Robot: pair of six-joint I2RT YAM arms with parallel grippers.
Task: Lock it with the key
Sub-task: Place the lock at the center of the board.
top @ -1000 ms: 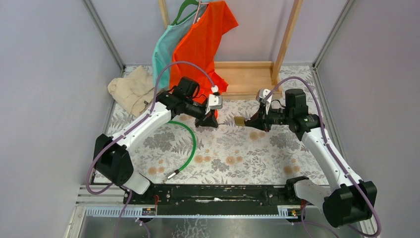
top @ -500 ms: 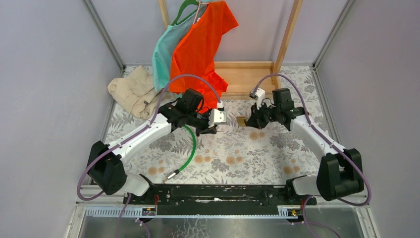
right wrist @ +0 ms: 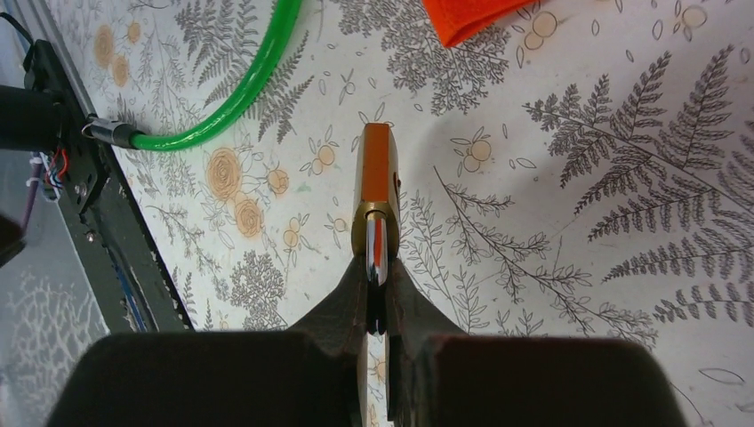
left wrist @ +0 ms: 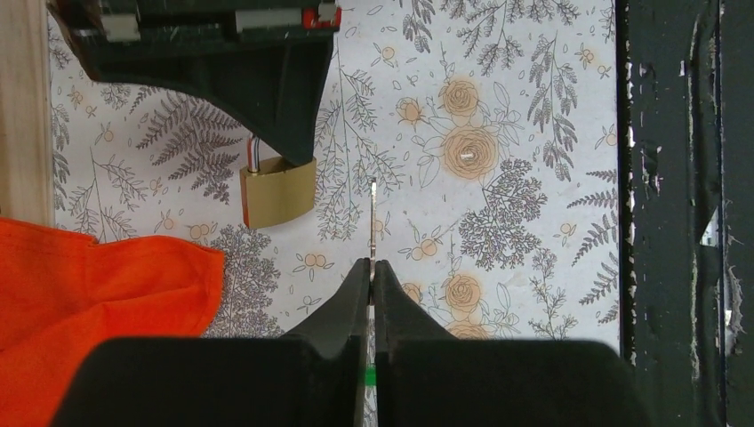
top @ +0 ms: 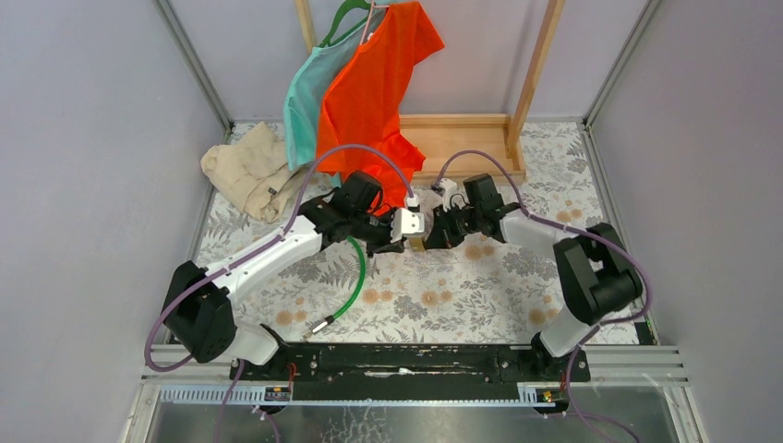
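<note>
Currently both arms meet over mid-table. Left gripper (left wrist: 373,264): fingers pressed together on the key (left wrist: 373,218), which shows edge-on as a thin metal blade pointing to 12 o'clock in the left wrist view. Its head is hidden between the pads. Right gripper (right wrist: 378,267): fingers clamped on the shackle of the brass padlock (left wrist: 278,191), body hanging beyond the tips over the table (left wrist: 533,107). Key and padlock are apart. The blade tip sits just beside the lock body, at its 3 o'clock, alongside the body rather than facing its bottom. Keyhole not visible in any view. Judgement: alignment step, insertion not yet made. Risks: pushed straight on, the blade would pass or scrape the brass, being offset from the keyway. The lock is held only by its shackle and may pivot on contact. The thin blade may twist in the pinch. Green cable (top: 355,272) lies at 8 o'clock of the meeting point and orange cloth (left wrist: 89,294) at 11 o'clock of the lock; either could snag a low arm.
</note>
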